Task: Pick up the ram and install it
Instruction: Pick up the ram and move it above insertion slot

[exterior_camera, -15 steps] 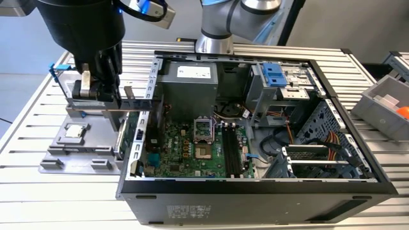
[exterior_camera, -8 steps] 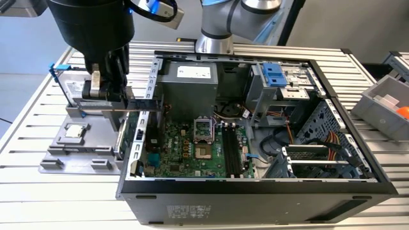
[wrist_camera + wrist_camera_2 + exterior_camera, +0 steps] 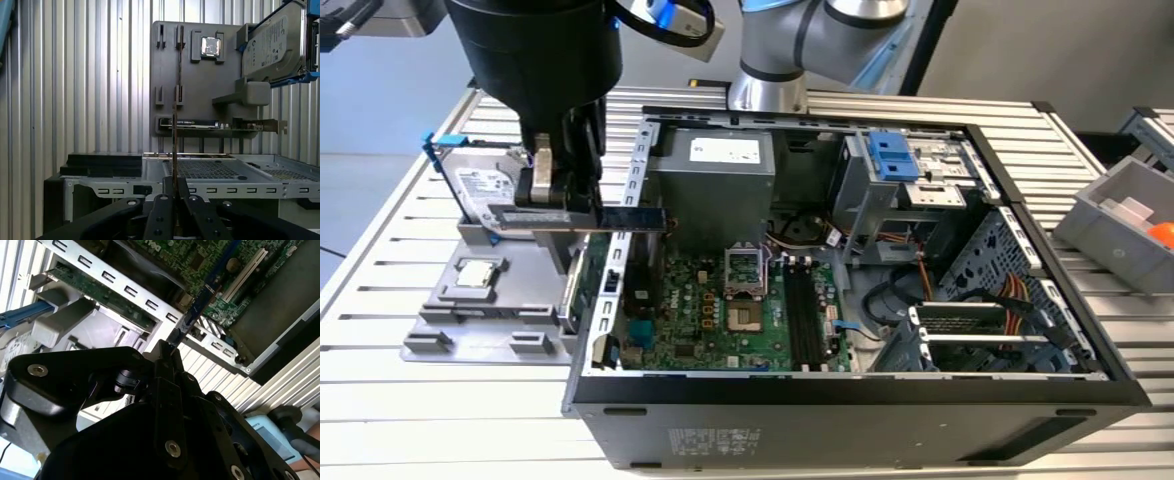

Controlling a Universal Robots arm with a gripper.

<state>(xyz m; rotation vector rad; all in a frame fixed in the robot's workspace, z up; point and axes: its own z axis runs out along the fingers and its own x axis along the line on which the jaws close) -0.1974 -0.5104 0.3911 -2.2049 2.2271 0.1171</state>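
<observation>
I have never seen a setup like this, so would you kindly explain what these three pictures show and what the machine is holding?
This is one robot arm working over a table of metal slats. The exterior view is taken from a camera off the arm. Both wrist views come from cameras riding on the arm, looking along its black gripper. On the table stands an open black computer case with a green motherboard inside. Beside it, at the exterior view's left, a grey holder tray carries a boxy silver hard drive and a small square silver processor chip. The fingers are shut on the ram, a thin, long bluish circuit-board stick, held near the case's side wall.
</observation>
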